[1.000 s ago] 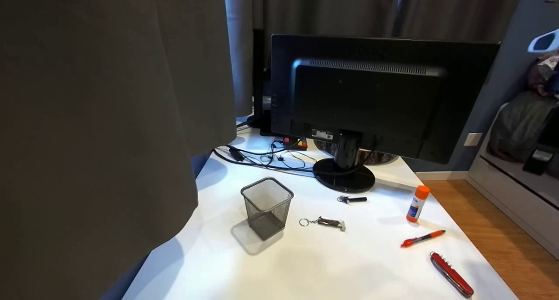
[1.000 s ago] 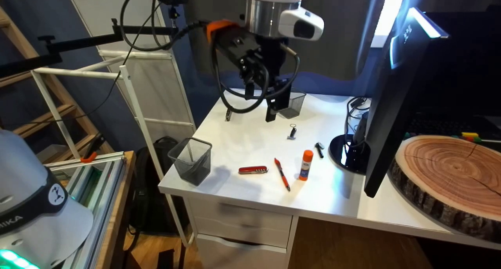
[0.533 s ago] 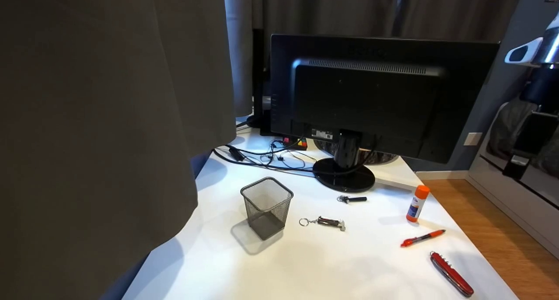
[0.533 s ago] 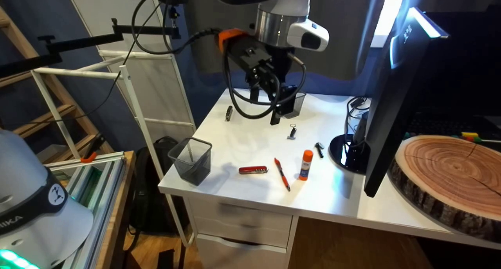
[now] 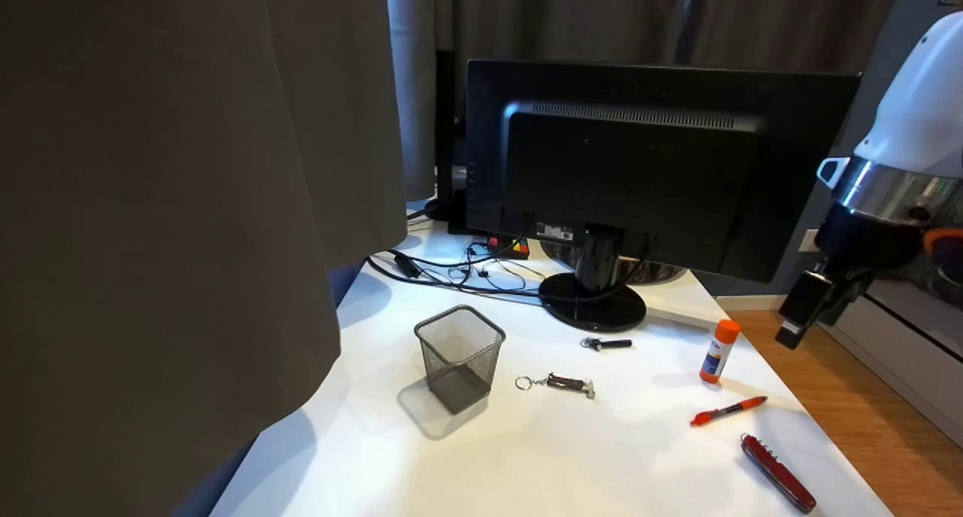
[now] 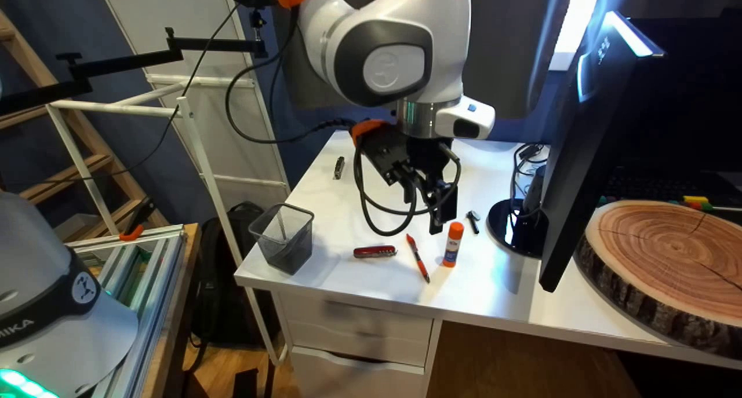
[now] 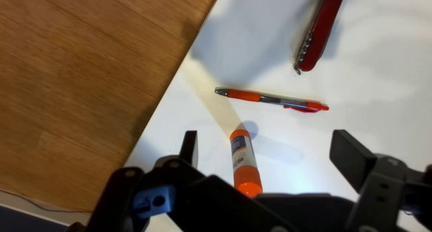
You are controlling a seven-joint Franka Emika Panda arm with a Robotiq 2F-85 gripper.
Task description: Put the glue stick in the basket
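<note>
Well, the white, round glue stick (image 7: 245,161) with orange ends stands up on the smooth white table (image 5: 527,464), near one edge. Some of the table shows between it and the thin red pen (image 7: 271,100). The black two-fingered gripper (image 7: 266,151) points down, spread wide; the wrist view shows the stick between its fingers (image 7: 351,159).

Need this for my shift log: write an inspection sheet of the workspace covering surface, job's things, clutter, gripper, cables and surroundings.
Surface: white desk, shadowed in places.
Mesh basket: standing beside the hammer keyring.
Corner basket: standing at a desk corner.
Glue stick: upright near the desk edge, in neither basket.
Clutter: red pen, red pocketknife, small black item, slim dark item.
Gripper: open, nothing held, not touching the glue stick.
Cables: looped cable by the gripper; tangled cables near the monitor.
Surroundings: grey curtain, wood slab.
</note>
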